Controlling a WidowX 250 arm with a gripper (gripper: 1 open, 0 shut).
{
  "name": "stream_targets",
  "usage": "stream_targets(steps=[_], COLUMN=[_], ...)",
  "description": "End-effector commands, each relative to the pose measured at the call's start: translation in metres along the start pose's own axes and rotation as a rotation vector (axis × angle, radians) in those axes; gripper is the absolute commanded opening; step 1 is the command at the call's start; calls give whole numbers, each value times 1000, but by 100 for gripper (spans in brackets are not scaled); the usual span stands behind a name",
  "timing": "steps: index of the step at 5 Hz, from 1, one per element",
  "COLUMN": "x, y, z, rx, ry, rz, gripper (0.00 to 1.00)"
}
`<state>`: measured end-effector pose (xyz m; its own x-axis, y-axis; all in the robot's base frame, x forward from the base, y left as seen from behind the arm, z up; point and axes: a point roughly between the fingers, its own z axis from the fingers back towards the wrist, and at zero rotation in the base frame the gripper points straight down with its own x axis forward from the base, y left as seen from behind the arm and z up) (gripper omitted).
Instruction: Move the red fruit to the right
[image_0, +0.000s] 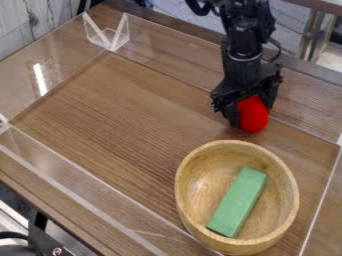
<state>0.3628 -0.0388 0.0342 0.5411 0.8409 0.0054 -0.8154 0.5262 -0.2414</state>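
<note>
Step in hand: carrying the red fruit over the right side of the table, judged from the present layout.
Left of scene: a small clear plastic stand sits near the far left corner, well apart from the work and no factor in the carrying.
Table: wood-grain table enclosed by a low clear wall; the fruit is held at or just above bare surface near the right edge.
Gripper: black gripper points steeply down with its fingers around the fruit.
Jaws: they are closed on the fruit's upper part, holding it.
Advice on withdrawal: once the fruit is let go, lift straight up, without sideways drift, so a fingertip does not nudge the fruit.
Risk: the fruit is rounded and likely to roll if clipped; the right wall lies near.
Fruit, appearance: small, glossy, bright red, rounded like a strawberry; any green top is hidden by the gripper.
Fruit, position: in the gripper, beyond the wooden bowl and apart from it.
Bowl: round wooden bowl at front right, holding a flat green rectangular block lying tilted inside; neither is involved in this step.
Progress: the fruit is held well to the right; task judged nearly complete.
</note>
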Motion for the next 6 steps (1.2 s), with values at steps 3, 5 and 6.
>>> stream_targets(steps=[3,5,6], x=[-10,-7,1], y=[-11,-16,-19], z=[24,40,46], rx=[-49,-74,-84], ry=[-1,25,33], rz=[6,-19,-30], gripper=[100,100,100])
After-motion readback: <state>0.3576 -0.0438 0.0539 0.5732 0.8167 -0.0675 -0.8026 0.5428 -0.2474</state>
